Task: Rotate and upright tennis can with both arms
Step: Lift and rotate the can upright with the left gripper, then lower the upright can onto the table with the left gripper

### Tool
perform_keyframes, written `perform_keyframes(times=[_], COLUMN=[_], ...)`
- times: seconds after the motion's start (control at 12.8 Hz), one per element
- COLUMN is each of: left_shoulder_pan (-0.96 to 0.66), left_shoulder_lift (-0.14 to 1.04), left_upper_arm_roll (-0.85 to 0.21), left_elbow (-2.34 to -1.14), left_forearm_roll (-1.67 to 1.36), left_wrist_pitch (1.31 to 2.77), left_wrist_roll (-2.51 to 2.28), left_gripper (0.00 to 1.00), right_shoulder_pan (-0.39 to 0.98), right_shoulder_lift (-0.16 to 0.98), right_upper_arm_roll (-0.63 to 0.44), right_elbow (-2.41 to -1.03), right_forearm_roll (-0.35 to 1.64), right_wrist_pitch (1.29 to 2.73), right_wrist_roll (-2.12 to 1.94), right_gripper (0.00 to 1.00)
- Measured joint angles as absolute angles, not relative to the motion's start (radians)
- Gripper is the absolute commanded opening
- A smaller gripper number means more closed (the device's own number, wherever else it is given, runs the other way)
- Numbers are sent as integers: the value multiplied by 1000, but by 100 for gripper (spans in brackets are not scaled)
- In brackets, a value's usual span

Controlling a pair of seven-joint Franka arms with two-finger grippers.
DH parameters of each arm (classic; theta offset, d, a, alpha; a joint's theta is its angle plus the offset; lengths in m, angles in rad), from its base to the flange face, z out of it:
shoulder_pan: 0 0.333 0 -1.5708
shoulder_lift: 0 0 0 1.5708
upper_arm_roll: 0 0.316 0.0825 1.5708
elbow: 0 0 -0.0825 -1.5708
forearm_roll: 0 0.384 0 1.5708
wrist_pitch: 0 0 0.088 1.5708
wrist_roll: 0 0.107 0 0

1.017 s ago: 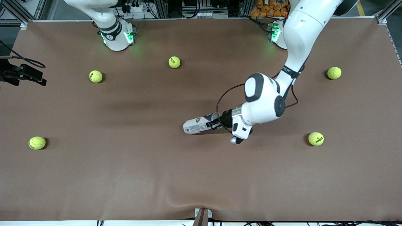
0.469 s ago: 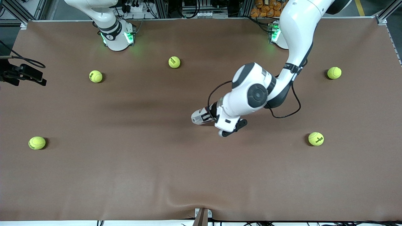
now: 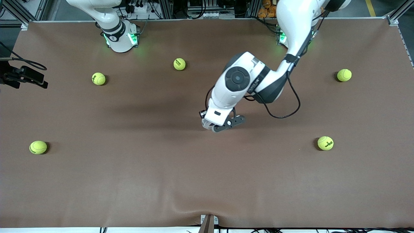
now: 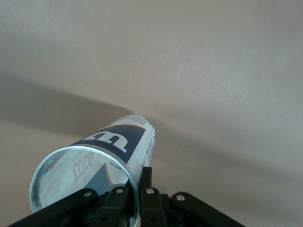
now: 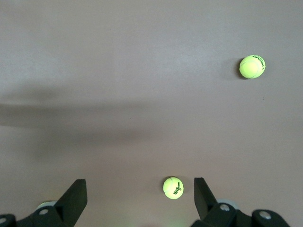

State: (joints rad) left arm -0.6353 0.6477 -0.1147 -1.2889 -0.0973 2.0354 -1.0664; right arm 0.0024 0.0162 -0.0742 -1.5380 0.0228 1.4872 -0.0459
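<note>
The tennis can, with a navy and white label and a silver rim, is held by its open end in the left wrist view. My left gripper is shut on the can's rim wall, one finger inside and one outside. In the front view the left wrist covers almost all of the can near the table's middle; its far end points down at the mat. My right gripper is open and empty, high over the table, and at the front view's left edge. The right arm waits.
Several yellow-green tennis balls lie scattered on the brown mat. Two of them show in the right wrist view. A black camera mount sits at the right arm's end.
My left arm has swung its wrist over the can and tipped it from lying flat toward standing on end. The right arm has not moved.
</note>
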Motion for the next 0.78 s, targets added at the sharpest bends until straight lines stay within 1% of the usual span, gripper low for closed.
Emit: perform_keyframes(times=[0.16, 0.23, 0.47, 0.78], left_shoulder_pan=[-746, -780, -802, -816], left_shoulder_lift=[670, 682, 713, 749], left_upper_arm_roll=[-14, 11, 20, 23], left_elbow=[-1250, -1235, -1206, -1203], left_forearm_roll=[-97, -97, -97, -97], left_wrist_pitch=[2036, 2040, 2103, 2197], left_wrist_roll=[-1066, -1067, -1067, -1066], left_gripper=[0, 0, 0, 0], right_shoulder_pan=[2, 2, 2, 2], right_shoulder_lift=[16, 16, 16, 16], right_upper_arm_roll=[-74, -74, -74, -74], right_elbow=[-1538, -1538, -1538, -1538], right_forearm_roll=[23, 23, 23, 23], right_wrist_pitch=[1487, 1487, 1487, 1487], right_wrist_roll=[-46, -46, -46, -46], right_gripper=[100, 100, 100, 100])
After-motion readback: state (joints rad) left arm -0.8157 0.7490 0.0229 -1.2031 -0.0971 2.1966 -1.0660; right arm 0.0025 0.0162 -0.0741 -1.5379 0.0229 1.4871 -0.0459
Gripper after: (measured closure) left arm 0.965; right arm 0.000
